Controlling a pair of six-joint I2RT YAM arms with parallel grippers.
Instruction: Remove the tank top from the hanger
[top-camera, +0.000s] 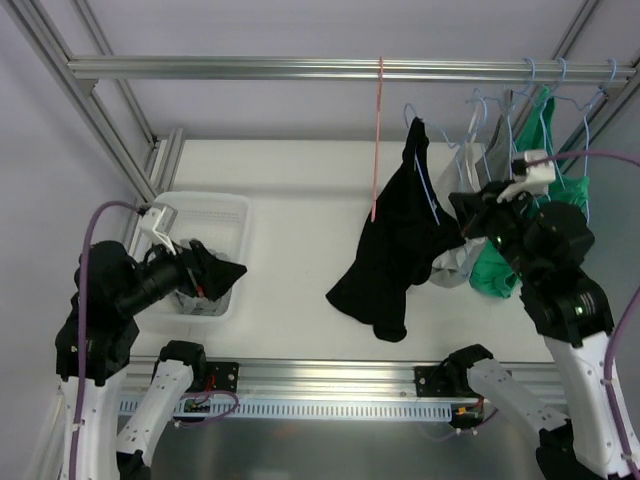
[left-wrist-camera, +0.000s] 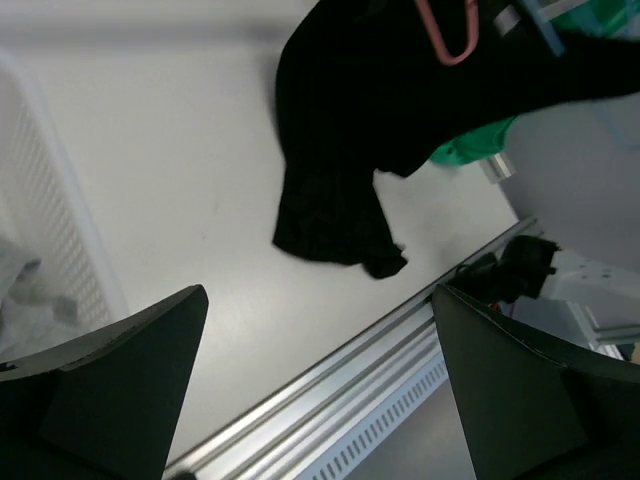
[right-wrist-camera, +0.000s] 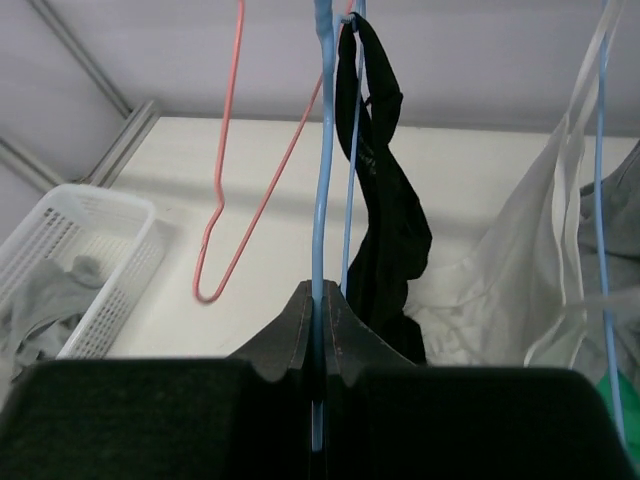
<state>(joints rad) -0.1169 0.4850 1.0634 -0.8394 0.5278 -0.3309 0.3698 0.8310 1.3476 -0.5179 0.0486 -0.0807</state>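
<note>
White basket (top-camera: 206, 199) holds grey clothes (right-wrist-camera: 47, 301); left end effector (left-wrist-camera: 318, 293) gapes empty, right end effector (right-wrist-camera: 319, 302) pinches blue hanger (right-wrist-camera: 321, 150)

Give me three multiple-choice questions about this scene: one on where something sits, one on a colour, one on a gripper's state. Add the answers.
1. Where is the white basket?
A. At the left of the table.
B. At its far right corner.
C. In its middle.

2. The bare hanger on the rail, left of the black tank top, is:
A. blue.
B. pink.
C. green.

3. The right gripper is:
A. open and empty.
B. shut on the basket.
C. shut on the blue hanger.

Answers:
1 A, since the top view shows it by the left edge.
2 B, since its wire is pink.
3 C, since the right wrist view shows the fingers closed on the blue wire.
</note>
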